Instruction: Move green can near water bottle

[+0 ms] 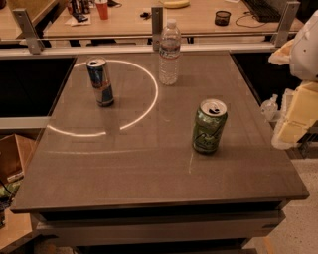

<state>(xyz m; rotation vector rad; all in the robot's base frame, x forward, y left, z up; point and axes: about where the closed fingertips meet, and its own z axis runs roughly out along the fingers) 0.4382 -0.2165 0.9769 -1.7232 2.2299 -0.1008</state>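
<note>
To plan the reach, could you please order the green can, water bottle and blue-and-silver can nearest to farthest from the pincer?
Pincer at the table right edge.
1. Green can, right front.
2. Water bottle, back centre.
3. Blue-and-silver can, back left.

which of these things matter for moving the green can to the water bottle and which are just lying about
In the job: green can, water bottle, gripper at the right edge beside the table.
Lying about: blue-and-silver can, red cup and dark pot on the far desk.
</note>
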